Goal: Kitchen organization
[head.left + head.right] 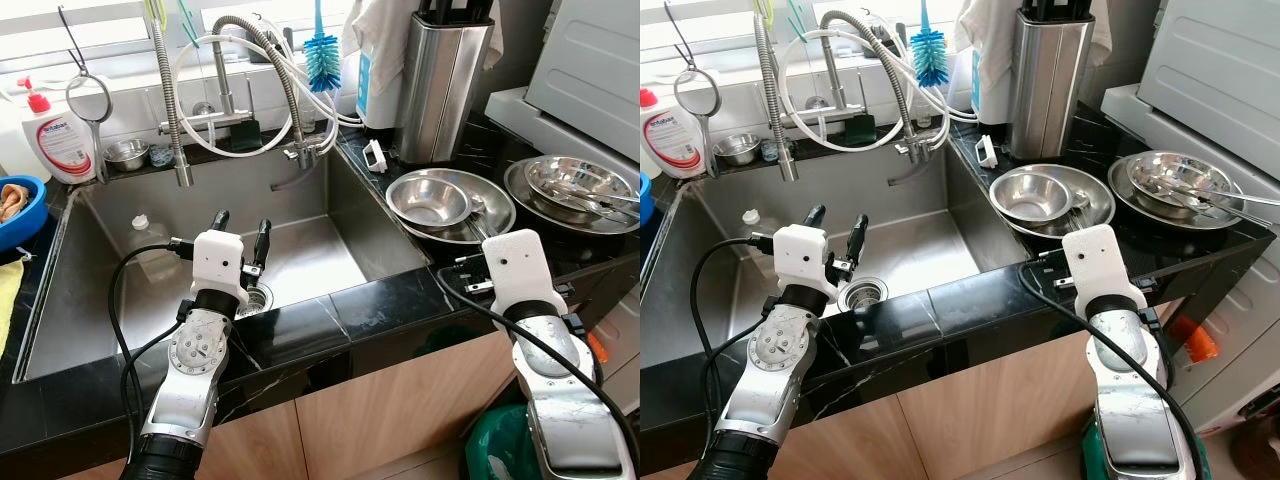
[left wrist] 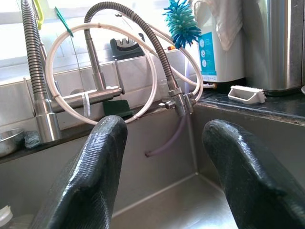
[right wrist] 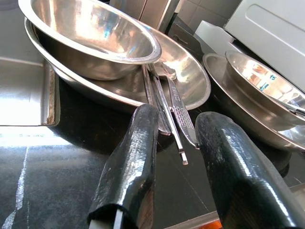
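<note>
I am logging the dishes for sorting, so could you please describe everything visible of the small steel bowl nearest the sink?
The small steel bowl is round, shiny metal, upright and empty, its inside reflecting light. It sits nested in a wider, shallower steel dish on the black counter right of the sink. Metal utensils lie in that dish beside it, handles towards the right gripper, which hovers open just short of them.

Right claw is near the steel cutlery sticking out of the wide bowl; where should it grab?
Grip the steel cutlery by the handle ends overhanging the wide steel bowl rim, approaching from the counter's front edge. The right claw is open and faces them; the smaller steel bowl covers their far ends.
</note>
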Motion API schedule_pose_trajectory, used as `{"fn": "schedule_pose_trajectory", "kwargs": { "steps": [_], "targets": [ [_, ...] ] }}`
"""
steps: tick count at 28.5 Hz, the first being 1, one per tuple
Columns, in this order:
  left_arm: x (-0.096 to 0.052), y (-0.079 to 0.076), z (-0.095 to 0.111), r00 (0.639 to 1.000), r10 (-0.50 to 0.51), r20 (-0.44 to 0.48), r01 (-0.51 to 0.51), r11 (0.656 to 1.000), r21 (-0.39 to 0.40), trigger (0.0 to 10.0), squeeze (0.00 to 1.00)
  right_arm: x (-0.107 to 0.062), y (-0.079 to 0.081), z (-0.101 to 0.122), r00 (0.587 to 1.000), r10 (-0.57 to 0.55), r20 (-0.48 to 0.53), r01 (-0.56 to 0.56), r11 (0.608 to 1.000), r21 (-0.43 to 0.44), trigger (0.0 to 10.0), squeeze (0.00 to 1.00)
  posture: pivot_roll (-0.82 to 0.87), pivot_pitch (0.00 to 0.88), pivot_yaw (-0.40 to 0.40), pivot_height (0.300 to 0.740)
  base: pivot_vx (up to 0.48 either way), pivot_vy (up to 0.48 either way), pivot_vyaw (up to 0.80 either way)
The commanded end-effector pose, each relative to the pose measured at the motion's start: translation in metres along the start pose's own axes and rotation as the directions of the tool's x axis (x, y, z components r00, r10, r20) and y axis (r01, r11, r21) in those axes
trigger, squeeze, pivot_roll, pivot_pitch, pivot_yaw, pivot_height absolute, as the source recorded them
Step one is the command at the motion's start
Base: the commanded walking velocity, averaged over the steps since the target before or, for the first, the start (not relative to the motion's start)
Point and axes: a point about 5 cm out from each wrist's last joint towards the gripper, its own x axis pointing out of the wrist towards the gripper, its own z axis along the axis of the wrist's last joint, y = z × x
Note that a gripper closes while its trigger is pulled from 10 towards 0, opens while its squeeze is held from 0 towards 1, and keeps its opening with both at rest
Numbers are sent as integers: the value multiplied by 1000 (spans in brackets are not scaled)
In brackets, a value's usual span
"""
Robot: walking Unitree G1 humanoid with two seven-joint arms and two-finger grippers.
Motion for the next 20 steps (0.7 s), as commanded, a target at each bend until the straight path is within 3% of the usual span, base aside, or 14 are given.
{"fn": "schedule_pose_trajectory", "kwargs": {
  "steps": [1,5,6,7,8,20],
  "targets": [
    [-2,1,-6,999,-3,-34,3,1000,1,10000,0,0,1,4,1000,6,16,-6,1000,-4,10000,0,-135,0,50,740,0,0,0],
    [-2,1,-7,999,-3,-34,3,1000,2,10000,0,0,1,6,1000,7,25,-7,1000,-3,10000,0,-135,0,49,740,0,0,0],
    [-2,1,-6,999,-3,-33,4,1000,2,10000,0,0,1,6,1000,7,27,-7,1000,-3,7333,0,-136,0,49,740,0,0,0],
    [-2,1,-6,999,-4,-33,4,1000,2,10000,0,0,1,6,1000,8,28,-7,1000,-3,7333,0,-136,0,49,740,0,0,0],
    [-2,0,-6,999,-5,-32,5,1000,2,10000,0,0,1,7,999,9,31,-9,1000,-2,0,0,-136,0,49,740,0,0,0],
    [-2,-1,-6,999,-8,-33,8,1000,1,10000,0,0,1,8,999,7,38,-7,1000,-2,0,0,-135,0,47,740,0,0,0]
  ]
}}
